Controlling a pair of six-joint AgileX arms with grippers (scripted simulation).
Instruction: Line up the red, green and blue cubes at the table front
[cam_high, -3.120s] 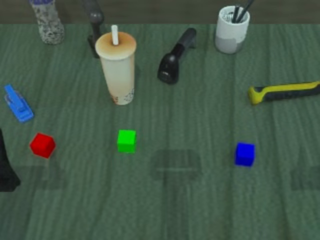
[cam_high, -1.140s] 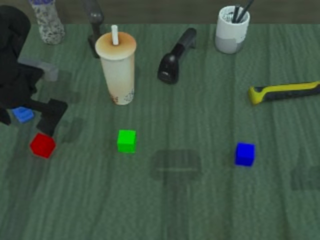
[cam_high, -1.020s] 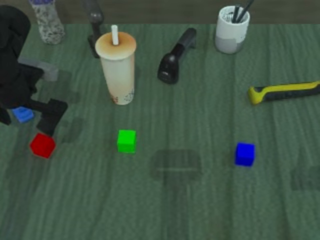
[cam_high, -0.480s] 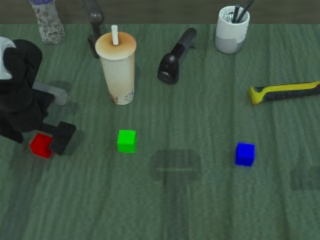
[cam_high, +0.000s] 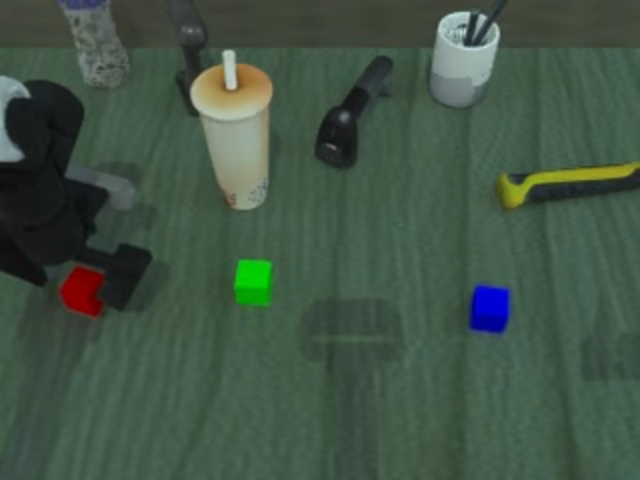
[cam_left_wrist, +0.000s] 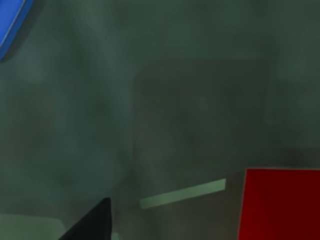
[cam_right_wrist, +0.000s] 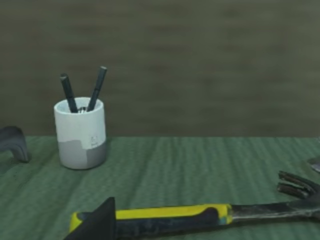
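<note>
The red cube (cam_high: 78, 292) lies at the table's (cam_high: 400, 420) left, and it fills a corner of the left wrist view (cam_left_wrist: 280, 205). My left gripper (cam_high: 88, 281) is down over it and open. One dark finger (cam_high: 125, 276) stands just right of the cube; the other is hidden under the arm. The green cube (cam_high: 253, 282) sits left of centre and the blue cube (cam_high: 490, 308) right of centre, both free. My right arm is out of the top view; one of its fingertips (cam_right_wrist: 100, 222) shows in front of the hammer.
A tall cup with a straw (cam_high: 237, 140), a black scanner (cam_high: 350, 115), a white pen holder (cam_high: 464, 60), a speckled bottle (cam_high: 95, 45) and a yellow-handled hammer (cam_high: 570, 183) stand toward the back. A light-blue clip (cam_left_wrist: 10, 22) lies near the left gripper.
My left arm came in from the left edge and dropped forward until its fingers straddle the red cube. In the last half second it barely moved. The cubes stayed put.
</note>
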